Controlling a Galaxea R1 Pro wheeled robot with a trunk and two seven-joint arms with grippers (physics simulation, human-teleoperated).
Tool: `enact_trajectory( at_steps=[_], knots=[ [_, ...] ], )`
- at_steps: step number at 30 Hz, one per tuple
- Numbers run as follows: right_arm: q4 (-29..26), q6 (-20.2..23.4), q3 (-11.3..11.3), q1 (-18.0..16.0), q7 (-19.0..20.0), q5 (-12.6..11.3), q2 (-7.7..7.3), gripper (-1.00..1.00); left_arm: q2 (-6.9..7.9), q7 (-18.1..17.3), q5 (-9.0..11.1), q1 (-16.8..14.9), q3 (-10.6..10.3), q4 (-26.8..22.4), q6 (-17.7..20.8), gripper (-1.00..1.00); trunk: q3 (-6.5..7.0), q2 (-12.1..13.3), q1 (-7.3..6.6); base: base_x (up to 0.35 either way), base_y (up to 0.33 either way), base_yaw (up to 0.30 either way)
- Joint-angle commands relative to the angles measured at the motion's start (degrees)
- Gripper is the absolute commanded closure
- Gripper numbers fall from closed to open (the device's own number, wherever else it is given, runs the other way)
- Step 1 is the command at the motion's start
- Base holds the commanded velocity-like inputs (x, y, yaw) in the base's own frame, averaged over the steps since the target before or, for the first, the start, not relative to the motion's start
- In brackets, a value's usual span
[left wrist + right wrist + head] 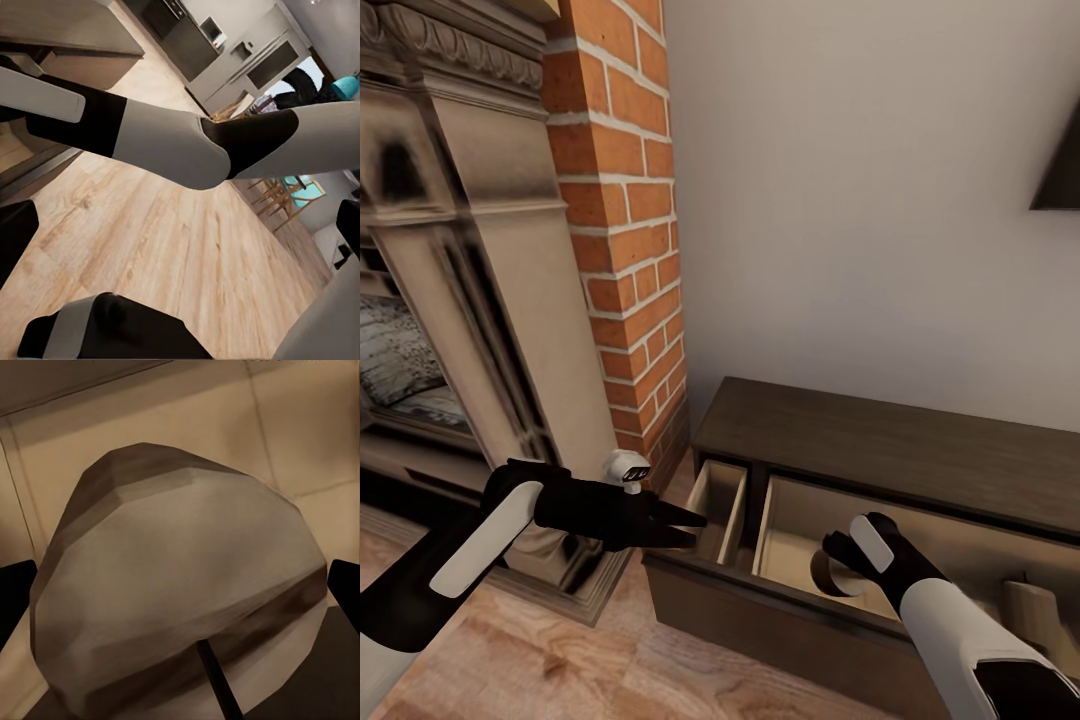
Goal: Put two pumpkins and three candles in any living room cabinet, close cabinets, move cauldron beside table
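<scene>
— What's the right gripper (838,568) up to?

— It's down inside the wide pull-out drawer (800,545) of the long, low dark brown wood cabinet (880,440). From its own camera a stubby beige-tan cylinder candle (180,592) sits between the two black fingers (15,592), one at each side of it. In the head view I see only the curved edge of that candle (826,577) under the wrist. Whether the fingers are pressing on it or just standing beside it, I can't tell.

— And the candle is in the drawer?

— Yes, over the pale beige floor of the compartment, near its front left corner. Whether it rests on the floor or is lifted a little, I can't say.

— The left gripper (695,527)?

— Its black fingers are spread wide apart, nothing between them, aimed at the narrow drawer (718,505) next to the wide one, which is pulled out too. The tips are at that drawer's outer side wall; touching or not, I can't make out.

— Anything else in the wide drawer?

— A tan upright shape (1032,610) further right, past the white and black forearm. It's too unclear to name.

— And around the cabinet?

— A red brick chimney (625,230) stands just beside its left end, with an ornate pale stone fireplace (470,300) further left. The floor is light wood plank (560,660). A dark corner of a wall-hung TV (1060,170) shows above the cabinet on the plain wall.
</scene>
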Motion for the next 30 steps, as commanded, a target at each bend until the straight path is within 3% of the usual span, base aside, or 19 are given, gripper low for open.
enact_trajectory(
  at_steps=[1,15,16,30],
  knots=[
    [-0.1,0.0,0.1,0.0,-0.4,-0.5,-0.04,1.0,0.03,-0.1,0.1,-0.1,-0.1,0.0,0.2,-1.0,-0.05,0.0,-0.01,0.0,0.0,0.0],
    [0.0,-1.7,0.1,0.0,-0.4,-0.4,-0.17,1.0,0.03,-0.2,0.1,0.0,-0.1,0.0,0.2,-1.0,-0.05,0.0,-0.01,0.021,0.0,0.0],
    [0.0,-1.7,0.1,0.0,-0.4,-0.4,-0.15,-1.0,0.03,-0.2,0.1,0.0,-0.1,0.0,0.2,-1.0,-0.05,0.0,-0.01,0.036,0.0,0.0],
    [0.0,-1.6,0.1,0.0,-0.5,-0.4,0.05,-1.0,0.03,-0.2,0.1,0.0,-0.1,0.0,0.2,-1.0,-0.05,0.0,-0.01,0.004,0.0,0.0]
  ],
)
